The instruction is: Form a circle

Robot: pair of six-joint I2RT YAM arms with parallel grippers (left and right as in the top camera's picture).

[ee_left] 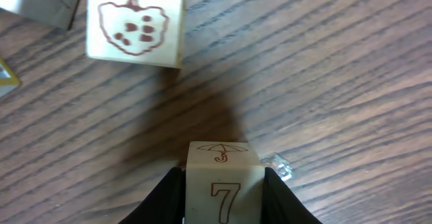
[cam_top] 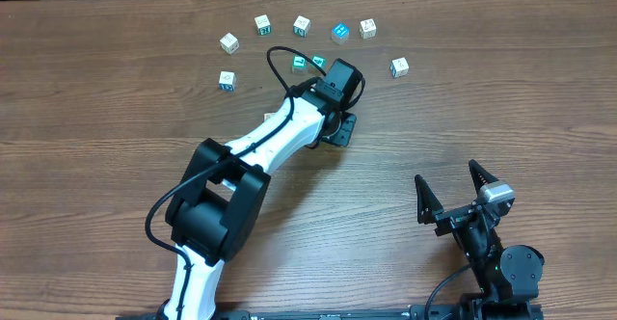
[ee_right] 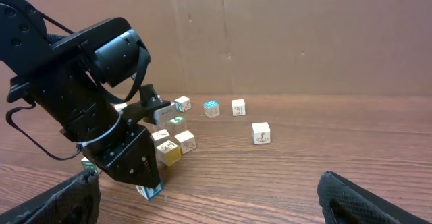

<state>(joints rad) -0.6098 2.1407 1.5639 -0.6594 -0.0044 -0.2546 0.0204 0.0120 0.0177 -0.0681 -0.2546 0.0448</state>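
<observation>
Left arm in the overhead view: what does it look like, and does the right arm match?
No. The left arm has white links between bulky black joints, with a black cable looping along it. The right arm is black throughout, with a small silver-grey block at the wrist and two tapered, pointed black jaws.

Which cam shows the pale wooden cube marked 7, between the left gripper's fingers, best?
Left wrist: the pale wooden cube marked 7 fills the lower frame, marks readable, left gripper pressed on both sides. Overhead: the white arm hides it. Right wrist: just a small cube at the gripper tip, marks unreadable.
</observation>
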